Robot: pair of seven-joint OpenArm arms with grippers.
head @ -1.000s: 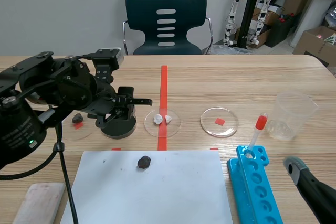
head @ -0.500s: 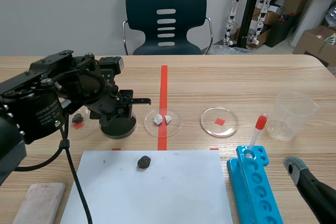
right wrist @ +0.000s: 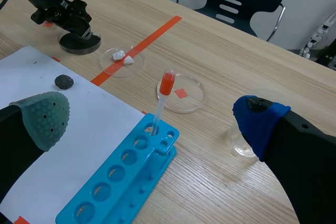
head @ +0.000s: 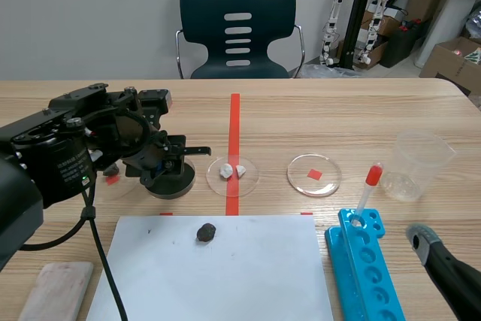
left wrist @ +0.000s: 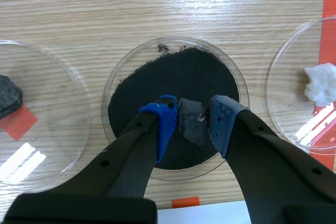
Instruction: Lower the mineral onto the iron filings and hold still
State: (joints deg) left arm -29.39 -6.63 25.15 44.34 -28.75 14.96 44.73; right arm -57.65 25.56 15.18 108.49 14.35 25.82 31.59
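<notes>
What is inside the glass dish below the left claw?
Black iron filings fill the dish, with the dark mineral gripped by the left claw over them. Their contact is hidden.

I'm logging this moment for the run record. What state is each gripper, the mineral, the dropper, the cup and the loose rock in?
Left gripper: shut on the mineral.
Mineral: held over the filings dish; contact unclear.
Right gripper: open, holding nothing.
Dropper: upright in the blue rack.
Cup: upright, looks empty.
Loose rock: lying on the paper.
</notes>
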